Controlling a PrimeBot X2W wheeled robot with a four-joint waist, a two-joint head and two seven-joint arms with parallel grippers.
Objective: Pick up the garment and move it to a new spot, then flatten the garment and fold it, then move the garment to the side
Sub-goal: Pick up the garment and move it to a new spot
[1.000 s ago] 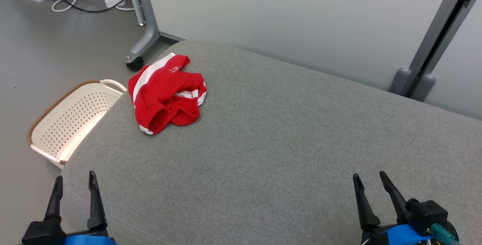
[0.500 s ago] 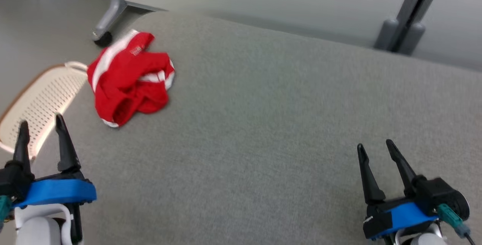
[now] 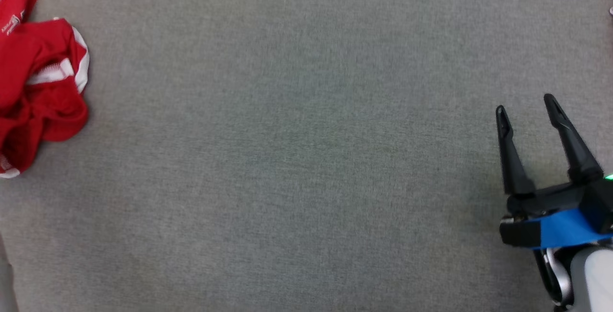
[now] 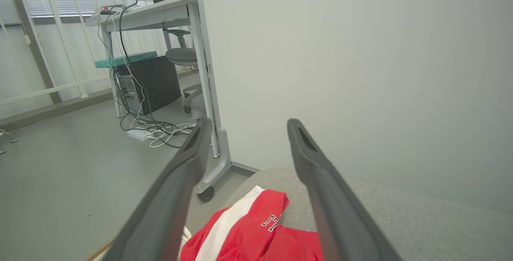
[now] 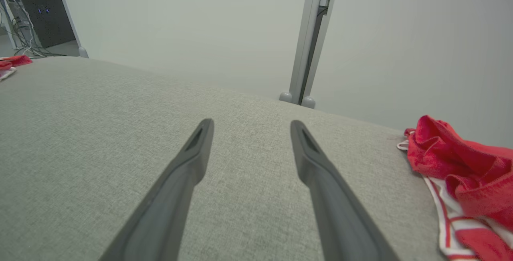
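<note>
A crumpled red garment with white stripes (image 3: pixel 40 86) lies at the left edge of the head view on the grey cushion (image 3: pixel 297 158). In the left wrist view the same garment (image 4: pixel 248 233) sits just below and between the tips of my left gripper (image 4: pixel 248 126), which hovers above it, open and empty. My right gripper (image 3: pixel 524 103) stands open over bare cushion at the far right, well away from that garment. In the right wrist view my right gripper (image 5: pixel 250 124) is open above the cushion, and the garment (image 5: pixel 12 61) shows small at far left.
Another red and white cloth (image 5: pixel 461 172) lies on the cushion close to the right of my right gripper. Past the cushion's far corner stand a wheeled desk leg (image 4: pixel 206 193) and loose cables (image 4: pixel 152 132) on the floor. A grey post (image 5: pixel 310 36) rises behind the cushion.
The head camera has swung down and to the right, so the garment now sits at the view's left edge. The left gripper has left the head view; the right gripper shows higher.
</note>
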